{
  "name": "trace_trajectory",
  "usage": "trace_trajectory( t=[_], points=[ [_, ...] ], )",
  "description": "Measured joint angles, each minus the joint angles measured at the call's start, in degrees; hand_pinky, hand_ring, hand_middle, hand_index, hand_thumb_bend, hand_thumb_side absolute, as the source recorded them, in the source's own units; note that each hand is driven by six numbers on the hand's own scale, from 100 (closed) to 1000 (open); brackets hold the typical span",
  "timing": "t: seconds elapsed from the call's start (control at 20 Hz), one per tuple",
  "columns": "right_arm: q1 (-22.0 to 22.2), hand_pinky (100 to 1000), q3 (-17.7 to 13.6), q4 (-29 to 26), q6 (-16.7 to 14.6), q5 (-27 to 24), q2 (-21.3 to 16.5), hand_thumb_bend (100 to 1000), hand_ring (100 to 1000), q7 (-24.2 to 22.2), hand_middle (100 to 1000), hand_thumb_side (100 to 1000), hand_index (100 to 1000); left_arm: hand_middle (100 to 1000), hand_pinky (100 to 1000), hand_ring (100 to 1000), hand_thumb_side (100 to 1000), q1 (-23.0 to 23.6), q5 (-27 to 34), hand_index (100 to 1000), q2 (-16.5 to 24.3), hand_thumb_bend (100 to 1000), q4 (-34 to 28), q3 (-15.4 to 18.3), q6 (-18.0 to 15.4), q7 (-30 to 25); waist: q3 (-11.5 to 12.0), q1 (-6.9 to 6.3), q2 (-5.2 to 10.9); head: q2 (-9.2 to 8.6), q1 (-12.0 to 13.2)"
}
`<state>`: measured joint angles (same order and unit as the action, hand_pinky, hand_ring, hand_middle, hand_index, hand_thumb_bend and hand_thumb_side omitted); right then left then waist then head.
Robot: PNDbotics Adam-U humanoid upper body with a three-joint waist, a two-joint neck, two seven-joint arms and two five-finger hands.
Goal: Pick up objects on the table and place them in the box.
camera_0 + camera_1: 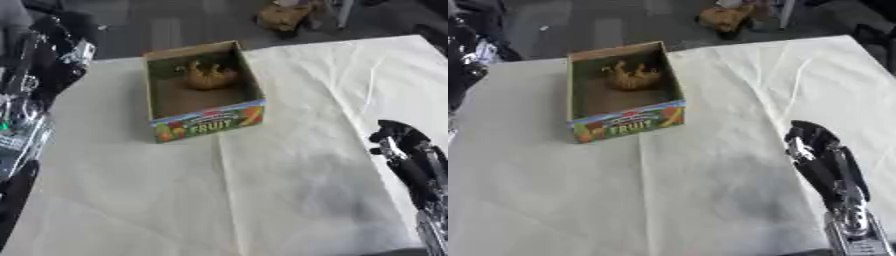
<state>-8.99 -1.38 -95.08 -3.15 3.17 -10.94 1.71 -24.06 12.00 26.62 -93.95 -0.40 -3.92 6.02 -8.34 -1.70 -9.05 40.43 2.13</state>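
Observation:
An open cardboard box (pixel 206 122) with "FRUIT" printed on its front wall stands on the white cloth, left of centre toward the back. A small brown toy animal (pixel 208 75) lies inside it near the far wall. My right hand (pixel 820 155) hovers low over the cloth at the lower right, well away from the box. Its fingers are relaxed and it holds nothing. My left arm (pixel 35 75) shows as black and silver parts along the left edge, left of the box; its hand is blurred but visible, raised above the cloth.
A white cloth (pixel 289 190) with fold creases covers the table. Beyond the table's far edge, a brown object (pixel 284 17) lies on the dark floor.

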Motion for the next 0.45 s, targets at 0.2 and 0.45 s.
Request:
trace_trajectory(
  t=[0.2,0.45],
  points=[
    [0.3,634,-0.2,0.0,-0.1,0.0,-0.2,100,709,0.1,587,503,780,576,570,601,488,4.7,1.7,727,-0.1,269,-2.9,1.5,1.1,1.4,0.8,0.02,0.25,0.51,-0.1],
    [0.5,634,-0.3,0.0,-0.1,0.0,-0.4,100,709,0.2,587,503,780,572,566,597,527,10.0,3.1,729,-1.8,271,-4.8,2.9,1.7,2.2,1.1,0.03,0.87,0.82,-0.2]
  ],
)
